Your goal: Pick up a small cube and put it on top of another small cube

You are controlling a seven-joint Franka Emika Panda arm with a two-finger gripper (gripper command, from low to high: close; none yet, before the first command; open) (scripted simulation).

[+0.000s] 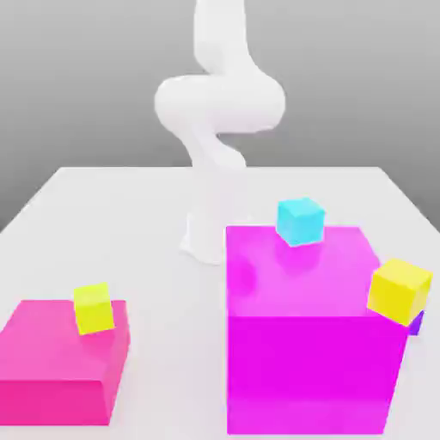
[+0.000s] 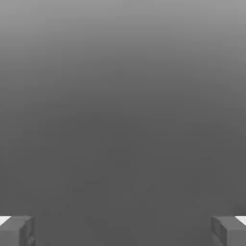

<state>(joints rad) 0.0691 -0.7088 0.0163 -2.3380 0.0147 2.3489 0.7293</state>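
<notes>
Gripper (image 2: pixel 123 231) fingers spread wide, holding nothing, purple cube (image 1: pixel 417 324) at four o'clock — tucked behind yellow cube (image 1: pixel 399 290), beside big magenta block (image 1: pixel 309 344)

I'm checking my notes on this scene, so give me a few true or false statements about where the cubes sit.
1. The cyan cube sits on the tall magenta block. True.
2. A yellow cube rests on the low magenta block. True.
3. The purple cube is stacked on the cyan cube. False: it peeks out behind the other yellow cube.
4. The hand grips a cube. False: its fingers are spread, nothing between.
</notes>
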